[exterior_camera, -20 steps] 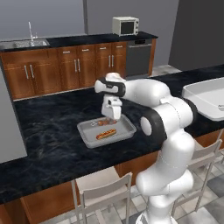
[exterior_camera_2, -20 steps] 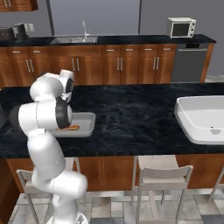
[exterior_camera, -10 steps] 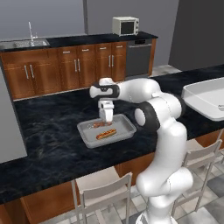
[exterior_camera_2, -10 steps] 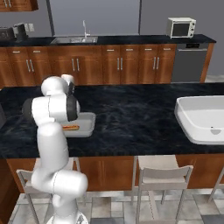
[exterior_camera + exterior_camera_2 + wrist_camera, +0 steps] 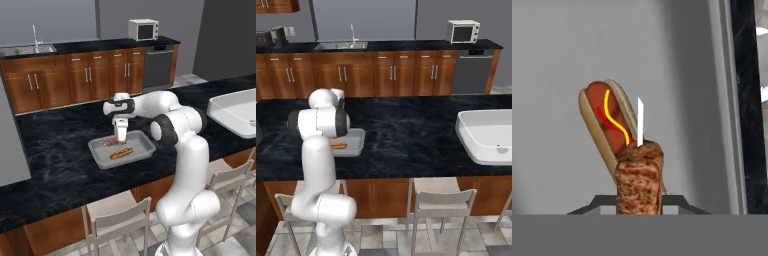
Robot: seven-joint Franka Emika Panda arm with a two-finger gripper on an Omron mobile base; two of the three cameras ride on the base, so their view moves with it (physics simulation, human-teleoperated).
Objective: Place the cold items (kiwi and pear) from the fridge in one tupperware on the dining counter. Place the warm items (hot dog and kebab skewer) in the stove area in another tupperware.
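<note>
We see the tupperware lying on the dark counter, and in it the hot dog rests on the floor of the tub toward its near side. Just to the left of centre, our pincer hangs point-down over the tub, closed on the kebab, whose meat fills the gap between the tips in the hand view with the white stick standing out past it. In that view the hot dog lies just beyond the kebab, apart from it as far as we can tell, and the tub's grey floor spreads behind both. We judge that we are on the warm-items step, with the hot dog already placed and the kebab about to go in. The next move, we think, calls for easing the kebab down beside the hot dog and opening only when it is low enough not to bounce out. Far right on the counter sits a white basin.
</note>
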